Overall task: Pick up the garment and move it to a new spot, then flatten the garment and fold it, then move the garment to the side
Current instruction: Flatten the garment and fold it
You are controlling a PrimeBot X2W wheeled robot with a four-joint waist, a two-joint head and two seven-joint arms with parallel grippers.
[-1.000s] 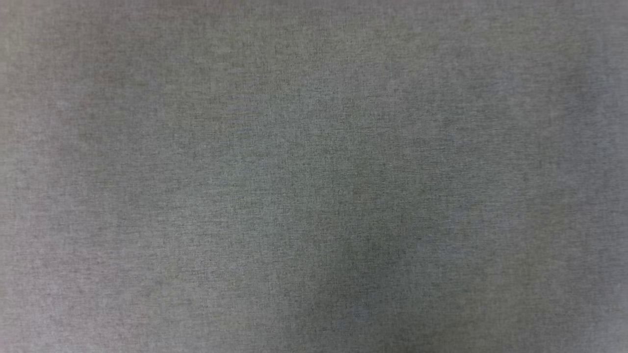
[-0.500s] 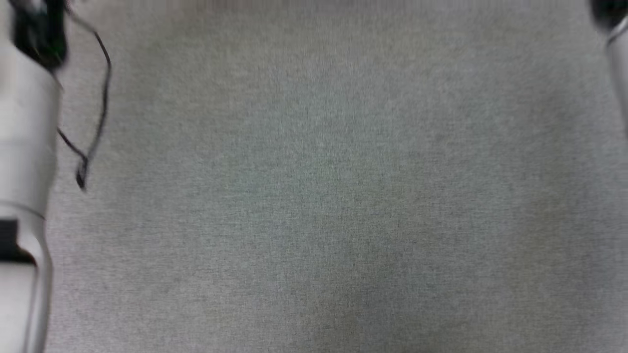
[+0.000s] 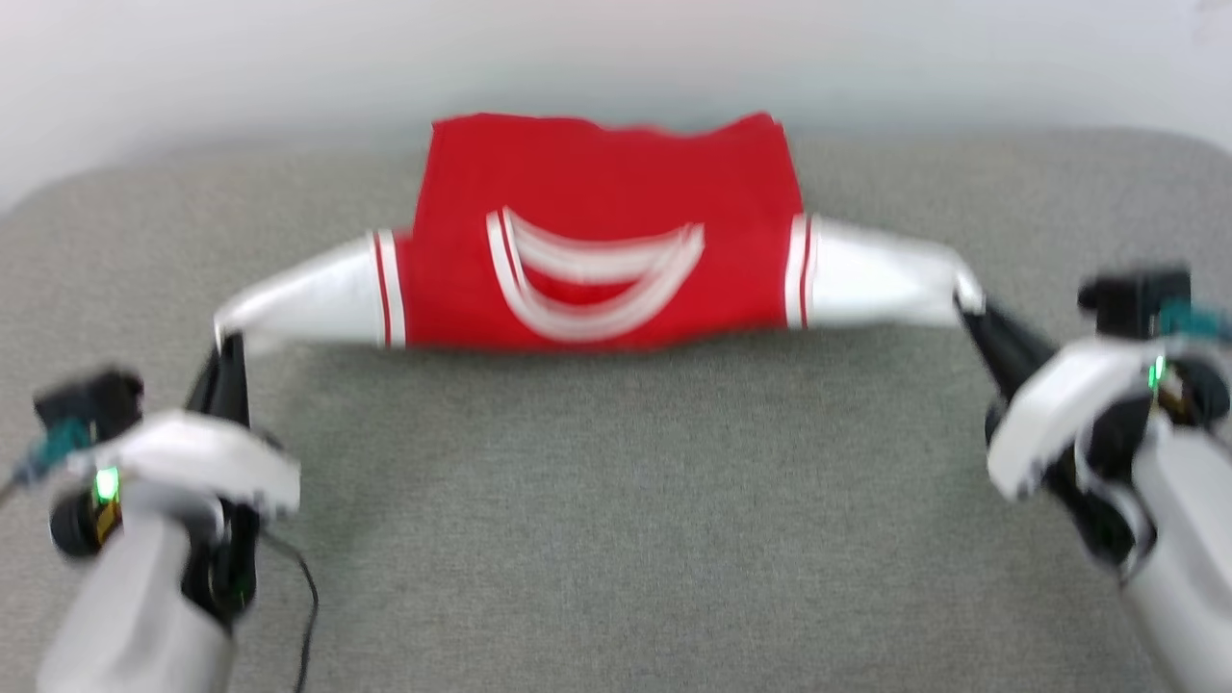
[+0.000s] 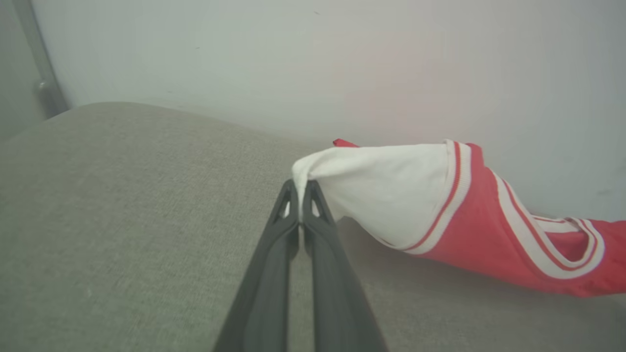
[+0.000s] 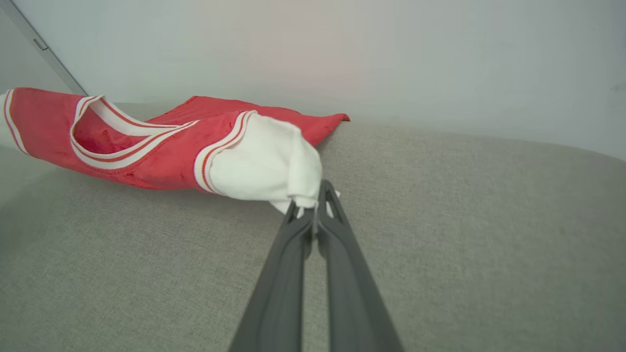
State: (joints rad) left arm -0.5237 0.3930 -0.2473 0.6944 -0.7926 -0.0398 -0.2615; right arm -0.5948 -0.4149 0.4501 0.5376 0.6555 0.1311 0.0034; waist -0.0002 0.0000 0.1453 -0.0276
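Bright, even, diffuse light. Head view smeared with motion blur. Wrist views sharper; soft shadow beneath garment, just beyond left hand. Mild bowing at edges.

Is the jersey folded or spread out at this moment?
Spread: the garment is stretched sideways between the left gripper and the right gripper, jaws shut on its white sleeve tips.
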